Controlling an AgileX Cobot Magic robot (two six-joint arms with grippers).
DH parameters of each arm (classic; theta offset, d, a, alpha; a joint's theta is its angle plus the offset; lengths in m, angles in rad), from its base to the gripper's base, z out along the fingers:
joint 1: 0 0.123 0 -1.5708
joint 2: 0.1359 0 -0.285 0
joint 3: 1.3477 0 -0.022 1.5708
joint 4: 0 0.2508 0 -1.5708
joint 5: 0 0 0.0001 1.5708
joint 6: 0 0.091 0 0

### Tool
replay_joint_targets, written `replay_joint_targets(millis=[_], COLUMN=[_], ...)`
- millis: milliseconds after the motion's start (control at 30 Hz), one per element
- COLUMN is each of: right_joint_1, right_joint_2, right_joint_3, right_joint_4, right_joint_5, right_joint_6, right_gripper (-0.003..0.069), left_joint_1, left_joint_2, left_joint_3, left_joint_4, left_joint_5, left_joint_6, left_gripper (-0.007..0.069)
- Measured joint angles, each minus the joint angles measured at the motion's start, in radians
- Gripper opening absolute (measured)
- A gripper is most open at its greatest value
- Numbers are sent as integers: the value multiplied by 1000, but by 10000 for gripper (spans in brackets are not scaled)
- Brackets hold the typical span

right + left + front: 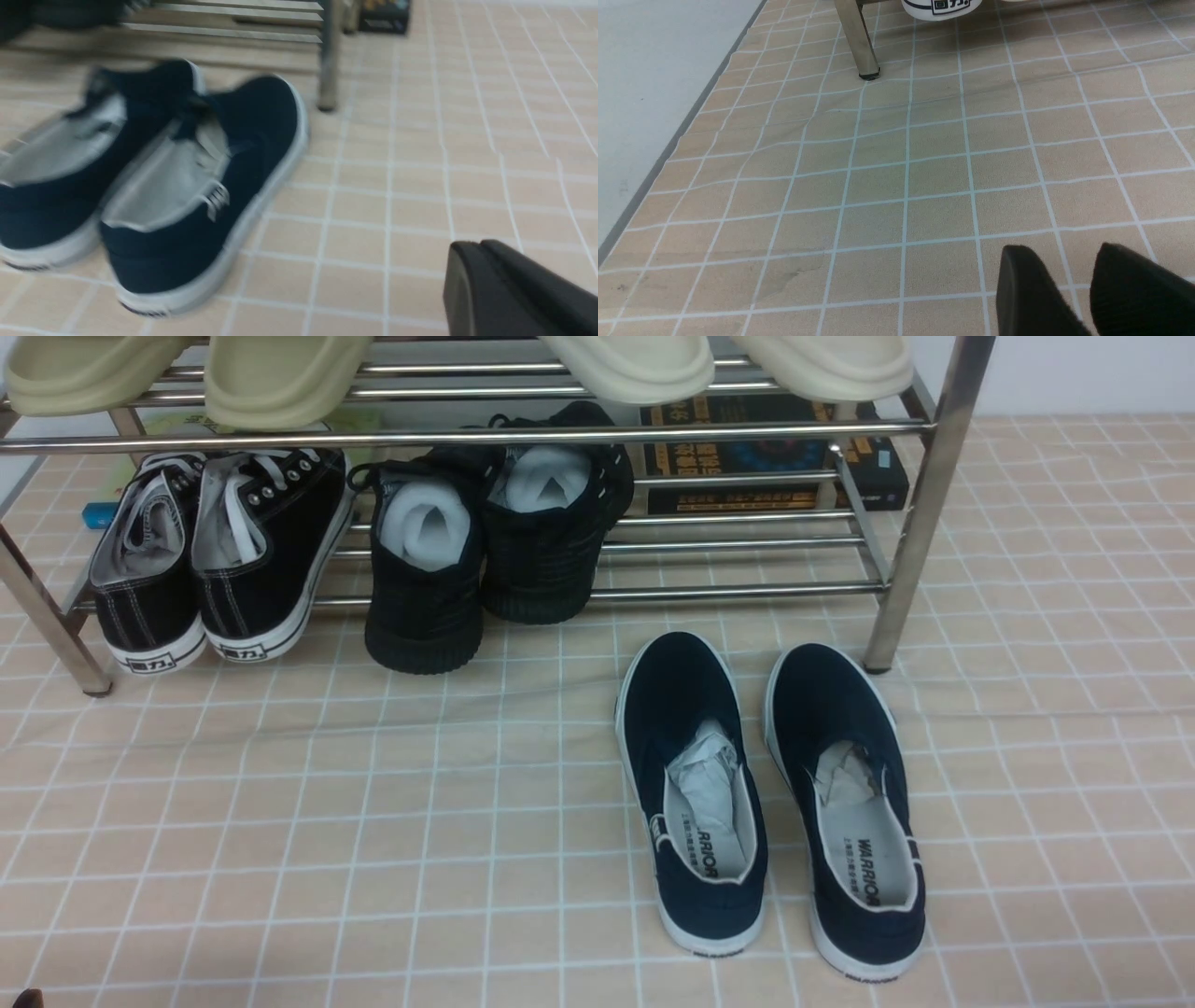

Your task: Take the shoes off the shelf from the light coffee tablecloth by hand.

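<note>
Ahead of the right claw (472, 280), the shoes (770, 798) stood side by side on the light coffee tablecloth (327, 821), off the shelf (920, 504) and just before its corner post, toes toward it. Crumpled paper filled both. The right claw's fingers lay together, empty, clear of the nearer shoe. The left claw (1064, 284) hung over bare cloth, fingers slightly apart, holding nothing, the shelf's other post ahead of it. Black lace-up sneakers (215, 555) and black chunky shoes (490, 546) sat on the lower tier.
</note>
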Motion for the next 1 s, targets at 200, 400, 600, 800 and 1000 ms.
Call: replay_joint_targets(millis=[200, 400, 600, 800, 1000], right_joint_1=[-89, -122, -156, -157, -157], right_joint_2=[-68, -73, -73, -73, -73], right_joint_3=[57, 52, 52, 52, 52], right_joint_4=[0, 0, 0, 3, 3], right_joint_5=[40, 62, 65, 65, 65], right_joint_6=[0, 0, 0, 0, 0], right_gripper=[21, 26, 35, 44, 53], left_joint_1=[0, 0, 0, 0, 0], left_joint_2=[0, 0, 0, 0, 0], left_joint_3=[0, 0, 0, 0, 0], left_joint_4=[0, 0, 0, 0, 0], left_joint_5=[0, 0, 0, 0, 0], left_joint_6=[0, 0, 0, 0, 0], left_gripper=[239, 239, 239, 239, 239])
